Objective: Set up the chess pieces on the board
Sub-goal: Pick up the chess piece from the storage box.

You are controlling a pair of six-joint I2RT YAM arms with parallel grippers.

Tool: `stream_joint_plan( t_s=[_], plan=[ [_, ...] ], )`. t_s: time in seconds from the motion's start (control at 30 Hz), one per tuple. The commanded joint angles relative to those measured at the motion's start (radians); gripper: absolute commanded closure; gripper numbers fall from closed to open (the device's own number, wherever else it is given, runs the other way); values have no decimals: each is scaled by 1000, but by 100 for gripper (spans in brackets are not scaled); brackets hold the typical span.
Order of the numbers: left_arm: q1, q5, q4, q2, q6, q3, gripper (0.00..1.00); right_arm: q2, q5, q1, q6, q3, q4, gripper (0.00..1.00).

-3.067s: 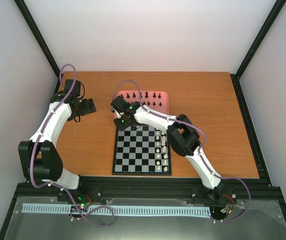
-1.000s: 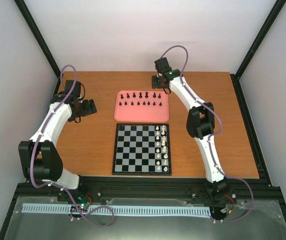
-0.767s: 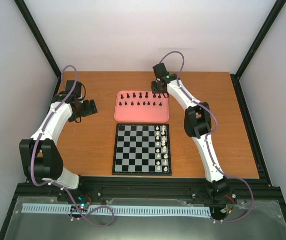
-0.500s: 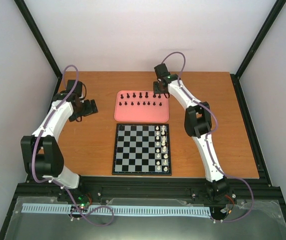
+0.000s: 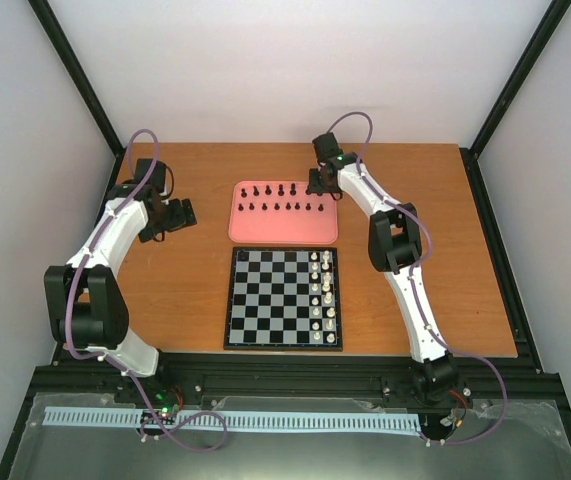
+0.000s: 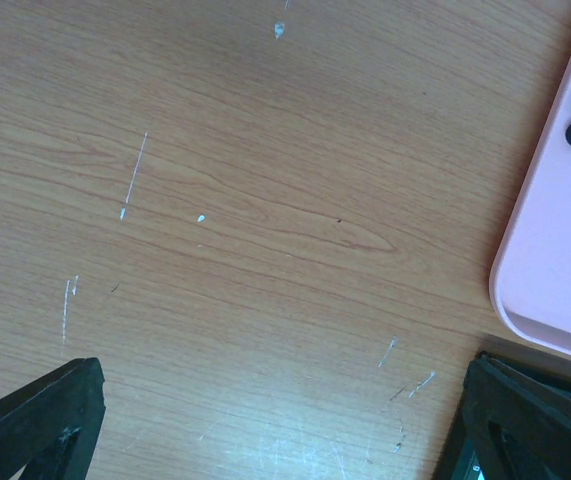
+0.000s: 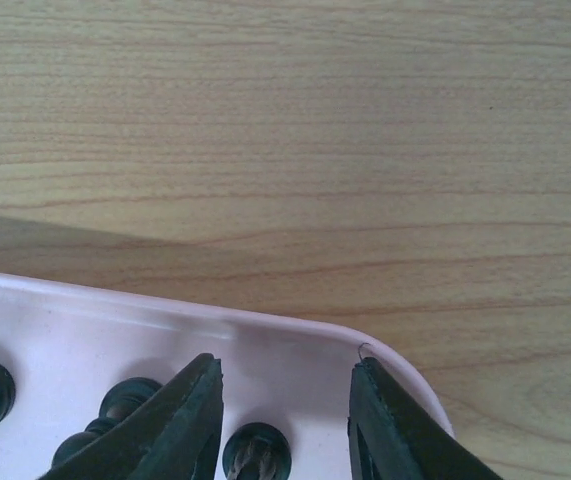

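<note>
**Wood table (image 5: 445,250), pink tray (image 5: 285,231): risky corner pick**

Board (image 5: 284,297) at centre; black chess pieces (image 5: 281,189) above it on the tray. Could knock neighbours over if closed off-centre. Right fingers (image 7: 185,420) half-spread astride one piece (image 7: 257,455) at the tray's upper-right corner, not gripping; left fingers (image 6: 35,420) spread wide, empty.

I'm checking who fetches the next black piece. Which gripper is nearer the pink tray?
Right. The right gripper hangs over the pink tray's far right corner; the left gripper sits off its left side, over the table.
</note>
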Motion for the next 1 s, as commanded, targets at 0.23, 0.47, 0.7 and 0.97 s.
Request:
stream_joint_plan(
  t_s=[0.23, 0.47, 0.7, 0.97],
  plan=[
    [0, 8, 10, 8, 15, 42, 0, 18, -20, -8, 23, 40, -4, 69],
    [0, 13, 12, 11, 10, 39, 0, 9, -21, -8, 29, 37, -17, 85],
    [0, 16, 11, 10, 9, 44, 0, -16, 1, -7, 23, 35, -16, 93],
    [0, 17, 11, 10, 7, 51, 0, -102, -6, -6, -10, 6, 11, 97]
  ],
)
